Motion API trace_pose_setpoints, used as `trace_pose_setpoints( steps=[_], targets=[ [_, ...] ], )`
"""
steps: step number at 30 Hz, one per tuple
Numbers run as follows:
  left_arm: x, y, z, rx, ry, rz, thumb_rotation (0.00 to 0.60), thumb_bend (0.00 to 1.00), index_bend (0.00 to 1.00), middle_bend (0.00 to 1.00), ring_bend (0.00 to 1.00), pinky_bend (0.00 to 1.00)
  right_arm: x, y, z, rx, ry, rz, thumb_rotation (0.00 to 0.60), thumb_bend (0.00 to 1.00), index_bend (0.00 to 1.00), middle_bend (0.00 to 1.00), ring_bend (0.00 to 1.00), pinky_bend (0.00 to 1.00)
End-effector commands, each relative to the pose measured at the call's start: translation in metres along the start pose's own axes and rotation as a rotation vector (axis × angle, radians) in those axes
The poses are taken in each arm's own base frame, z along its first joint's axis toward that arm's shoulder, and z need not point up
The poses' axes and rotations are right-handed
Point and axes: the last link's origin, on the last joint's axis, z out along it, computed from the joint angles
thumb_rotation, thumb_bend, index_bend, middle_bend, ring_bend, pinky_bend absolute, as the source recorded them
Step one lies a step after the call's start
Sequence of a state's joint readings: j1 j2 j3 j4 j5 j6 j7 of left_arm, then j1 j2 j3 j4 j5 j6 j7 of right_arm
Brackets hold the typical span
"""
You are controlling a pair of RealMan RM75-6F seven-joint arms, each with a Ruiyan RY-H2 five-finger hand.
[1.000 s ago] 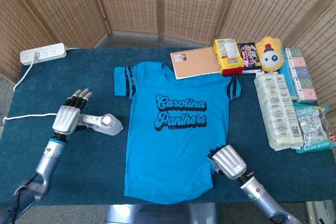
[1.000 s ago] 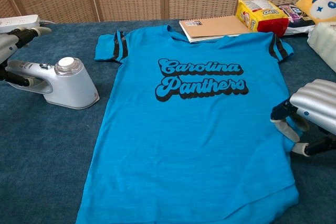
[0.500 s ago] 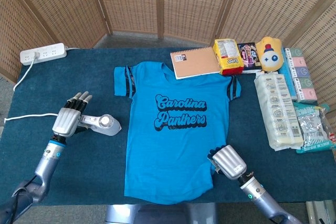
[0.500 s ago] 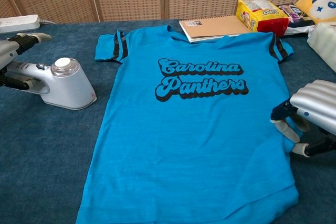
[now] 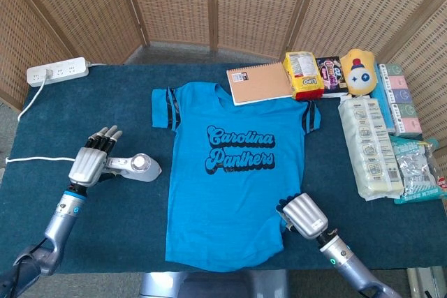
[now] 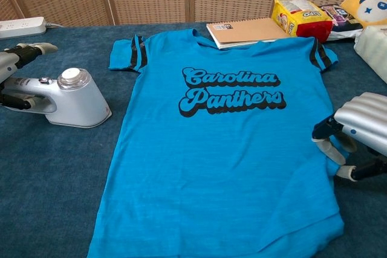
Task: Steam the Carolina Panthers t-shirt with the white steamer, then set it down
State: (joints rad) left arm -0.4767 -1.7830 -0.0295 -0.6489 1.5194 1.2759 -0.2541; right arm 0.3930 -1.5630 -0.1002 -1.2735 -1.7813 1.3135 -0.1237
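Wicker screens back the blue table (image 5: 126, 221). Flat at centre lies the Carolina Panthers t-shirt (image 5: 234, 172). At nine o'clock my left hand (image 5: 91, 160) hovers open over the white steamer (image 6: 66, 98), which sits on the cloth. At five o'clock my right hand (image 5: 304, 215) holds the shirt's right side edge, fingers curled.

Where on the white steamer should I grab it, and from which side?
Take the white steamer by its slim handle, the bar that runs out toward the table's left edge, away from the t-shirt. Come from that left side, where the left hand lies over the handle. The wide head by the shirt looks too bulky to wrap.
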Motion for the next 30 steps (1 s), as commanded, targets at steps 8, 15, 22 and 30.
trace_pose_setpoints(
  steps=[8, 15, 22, 30],
  targets=[
    [-0.004, 0.004, -0.004, -0.014, -0.015, 0.016, 0.370, 0.42, 0.00, 0.00, 0.00, 0.13, 0.000, -0.001, 0.000, 0.000, 0.000, 0.000, 0.600, 0.45, 0.74, 0.65, 0.71, 0.75],
    [-0.004, 0.005, -0.008, -0.017, -0.009, 0.012, 0.364, 0.42, 0.00, 0.00, 0.00, 0.13, 0.000, 0.000, -0.001, -0.002, 0.000, 0.000, 0.600, 0.45, 0.74, 0.65, 0.71, 0.75],
    [-0.004, 0.005, -0.017, -0.023, -0.016, 0.012, 0.365, 0.42, 0.00, 0.00, 0.00, 0.13, 0.000, -0.001, 0.000, 0.001, 0.002, 0.002, 0.600, 0.45, 0.74, 0.65, 0.71, 0.75],
    [0.003, 0.004, -0.032, -0.037, -0.012, 0.010, 0.366, 0.42, 0.00, 0.00, 0.00, 0.13, 0.000, -0.001, 0.000, 0.003, 0.002, 0.002, 0.600, 0.45, 0.74, 0.65, 0.71, 0.75]
  ],
)
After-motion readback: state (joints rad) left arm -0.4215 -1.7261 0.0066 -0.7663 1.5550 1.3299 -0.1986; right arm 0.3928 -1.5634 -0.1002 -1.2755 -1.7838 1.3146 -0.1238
